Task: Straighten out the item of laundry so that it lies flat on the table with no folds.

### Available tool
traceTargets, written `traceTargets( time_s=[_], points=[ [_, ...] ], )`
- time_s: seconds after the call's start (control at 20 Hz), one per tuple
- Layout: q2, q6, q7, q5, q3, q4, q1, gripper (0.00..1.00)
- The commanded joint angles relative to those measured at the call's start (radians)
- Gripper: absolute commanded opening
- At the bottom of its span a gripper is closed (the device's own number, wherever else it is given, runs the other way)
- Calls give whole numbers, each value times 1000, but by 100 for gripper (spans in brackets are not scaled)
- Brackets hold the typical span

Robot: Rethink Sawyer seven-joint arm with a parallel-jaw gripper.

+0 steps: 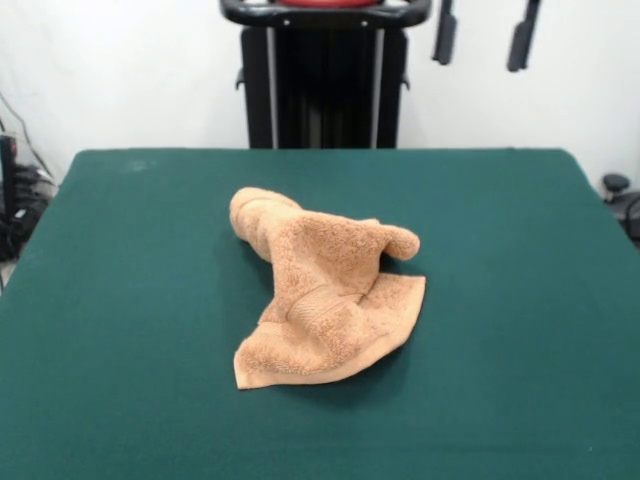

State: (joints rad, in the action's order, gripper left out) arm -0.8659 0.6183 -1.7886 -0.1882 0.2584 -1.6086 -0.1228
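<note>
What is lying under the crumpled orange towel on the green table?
Under the towel only the green table shows, around its edges. Its bunched upper part hides the folded layers below and the tabletop beneath, so anything lying there cannot be seen.

Crumpled towel (325,290) lies mid-table (120,300); spread fingers (445,35) hang high above.

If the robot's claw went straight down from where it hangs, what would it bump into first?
Probably the bare green table behind the towel, not the towel itself. The gripper hangs open, right of the towel; depth is hard to judge.

One towel (325,290), one table (120,300), one tool (484,35).
</note>
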Motion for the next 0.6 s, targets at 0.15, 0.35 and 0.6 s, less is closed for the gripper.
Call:
traceTargets(
  time_s=[0.15, 0.35, 0.6],
  points=[
    [6, -2, -70, 5, -111, -146, 57, 100],
    [0, 4, -48, 21, -119, -145, 81, 100],
    [-6, -3, -23, 37, -129, -147, 108, 100]
  ],
)
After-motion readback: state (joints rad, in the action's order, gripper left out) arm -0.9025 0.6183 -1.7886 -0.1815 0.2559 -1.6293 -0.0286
